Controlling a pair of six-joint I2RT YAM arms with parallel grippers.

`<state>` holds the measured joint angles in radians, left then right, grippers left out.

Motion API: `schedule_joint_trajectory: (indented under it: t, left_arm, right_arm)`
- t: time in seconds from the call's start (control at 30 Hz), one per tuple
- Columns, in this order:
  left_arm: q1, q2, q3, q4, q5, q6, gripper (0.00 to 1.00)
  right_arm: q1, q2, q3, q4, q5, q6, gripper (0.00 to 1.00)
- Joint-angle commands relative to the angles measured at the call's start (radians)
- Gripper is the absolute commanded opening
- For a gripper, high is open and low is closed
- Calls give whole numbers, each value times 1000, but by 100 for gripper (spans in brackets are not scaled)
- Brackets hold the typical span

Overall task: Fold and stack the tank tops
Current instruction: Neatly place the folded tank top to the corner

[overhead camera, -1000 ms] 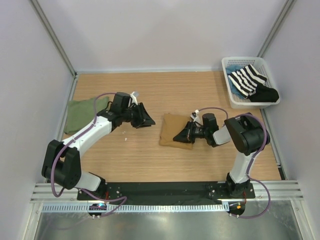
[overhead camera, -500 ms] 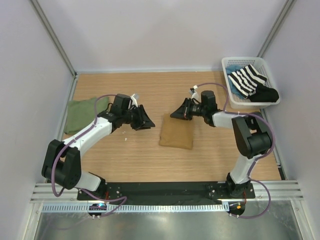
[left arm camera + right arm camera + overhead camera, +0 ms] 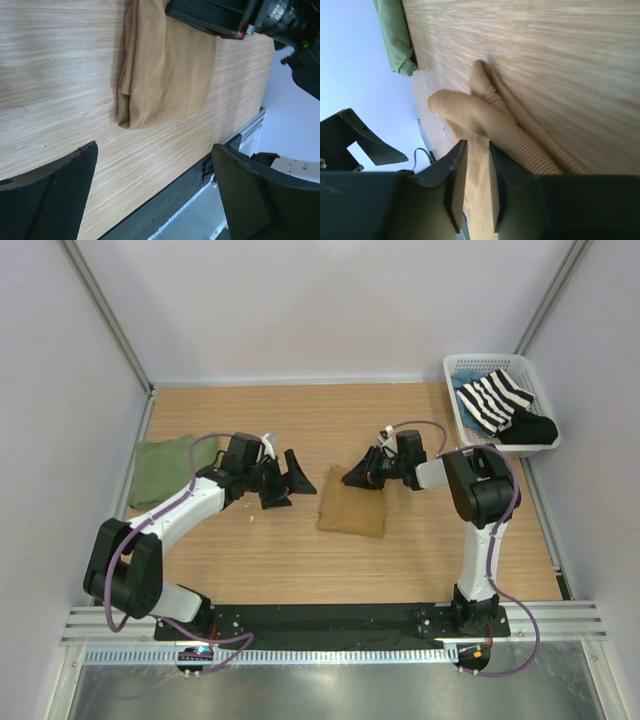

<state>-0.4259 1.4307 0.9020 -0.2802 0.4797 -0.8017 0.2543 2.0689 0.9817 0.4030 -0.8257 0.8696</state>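
The wooden tabletop (image 3: 250, 560) carries a folded tan tank top (image 3: 352, 505) near its middle. The left arm (image 3: 190, 502) reaches toward that top, and the left jaws stand wide apart and empty just to its left. The right arm (image 3: 485, 495) bends in from the right. The right jaws, narrowly parted with nothing between them, sit at the top's far edge. A white basket (image 3: 462, 425) stands well off to its far right. The olive green tank top (image 3: 160, 468) lies well to its left.
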Motion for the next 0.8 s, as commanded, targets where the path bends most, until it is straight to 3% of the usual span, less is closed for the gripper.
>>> schedule_joint_trajectory:
  t: [0.0, 0.13, 0.23, 0.37, 0.53, 0.63, 0.77]
  left_arm:
    - [-1, 13, -9, 58, -46, -8, 97]
    - [-11, 54, 5, 64, -50, 1, 99]
    - [-10, 50, 44, -46, -186, 62, 99]
    - [68, 62, 136, -192, -392, 131, 99]
    - [111, 123, 288, -417, -942, 153, 96]
    - [133, 217, 389, -493, -1103, 193, 92]
    - [179, 371, 534, -571, -1200, 245, 87]
  right_arm:
    - [5, -137, 14, -114, 106, -105, 31]
    - [5, -347, -5, -321, 210, -202, 53]
    - [5, -474, -18, -501, 351, -309, 62]
    - [7, -616, -72, -664, 545, -342, 65]
    - [5, -777, -201, -739, 588, -362, 65]
    - [5, -858, -250, -779, 583, -374, 65]
    - [5, -937, -305, -825, 602, -367, 65]
